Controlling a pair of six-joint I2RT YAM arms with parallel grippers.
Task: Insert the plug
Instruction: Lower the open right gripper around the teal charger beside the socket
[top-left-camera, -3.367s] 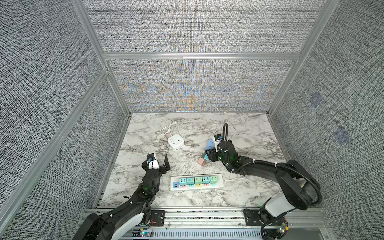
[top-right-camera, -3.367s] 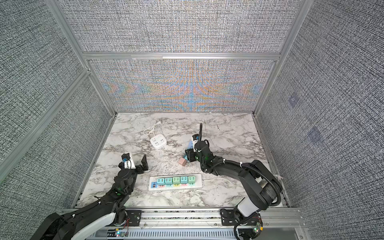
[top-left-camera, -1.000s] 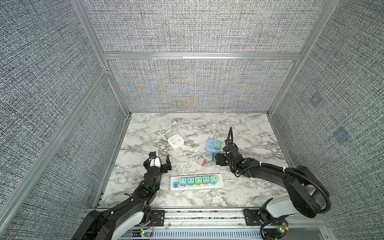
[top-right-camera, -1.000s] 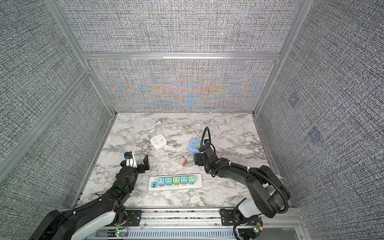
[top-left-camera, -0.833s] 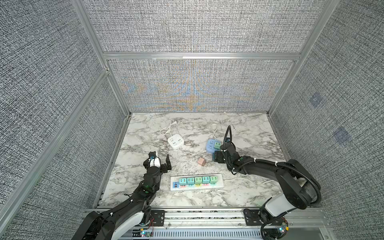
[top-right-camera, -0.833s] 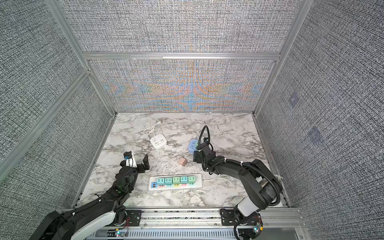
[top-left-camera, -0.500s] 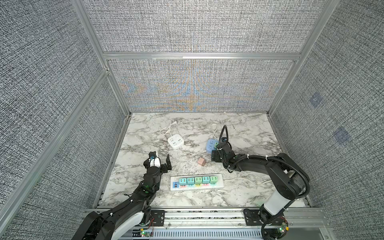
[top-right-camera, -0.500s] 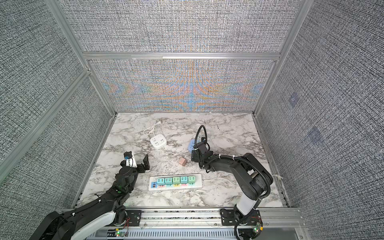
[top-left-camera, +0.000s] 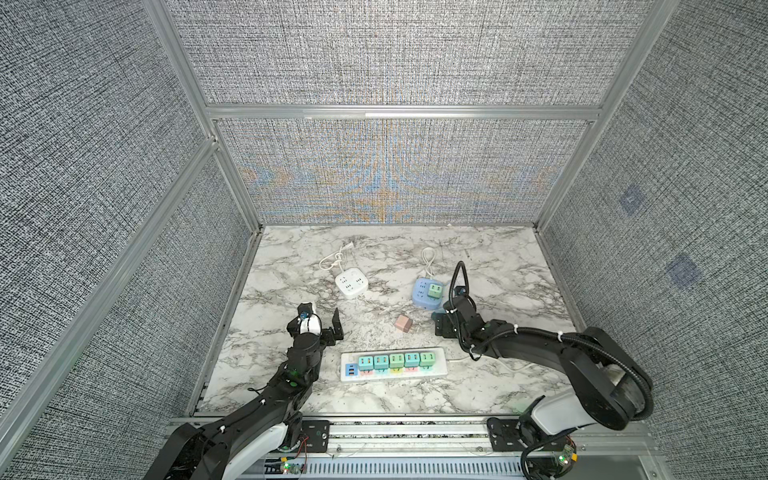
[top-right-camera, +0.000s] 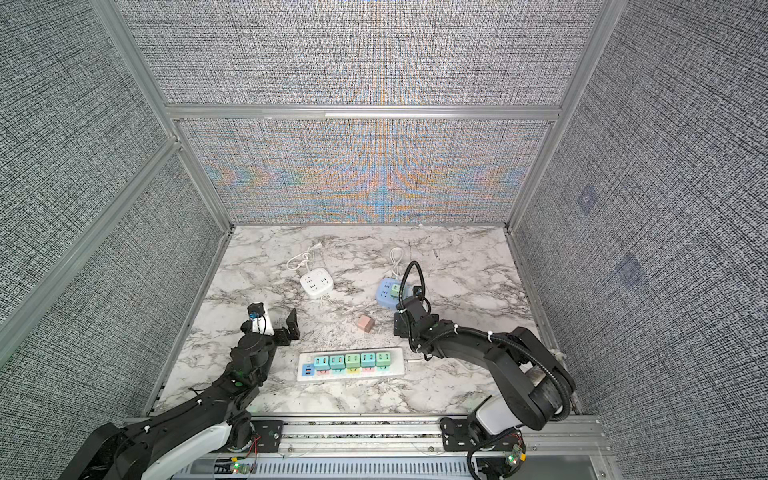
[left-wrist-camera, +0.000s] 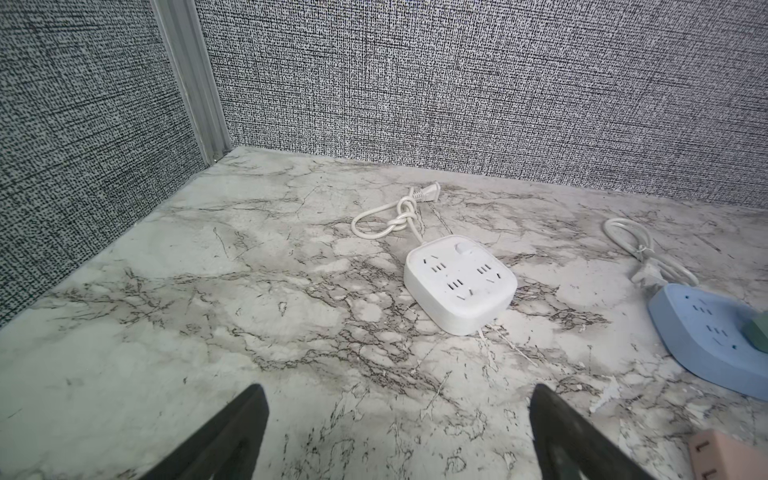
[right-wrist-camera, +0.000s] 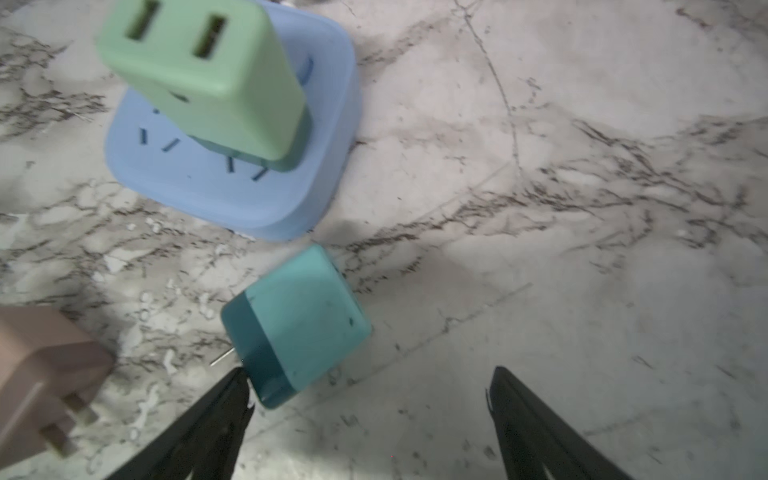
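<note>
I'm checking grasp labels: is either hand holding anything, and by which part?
Nothing is held. The right hand stands open, the teal plug lying loose on the table beside it; the left hand is open and empty.

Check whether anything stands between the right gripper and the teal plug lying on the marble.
Nothing visible does. The teal plug lies on the marble just ahead of the open right gripper, its dark end near one of the fingers. The pink plug lies apart.

Power strip (top-left-camera: 393, 365) in front, loose plug (top-left-camera: 403, 323) behind — charger (top-left-camera: 434, 290) on right socket cube (top-left-camera: 420, 291).
</note>
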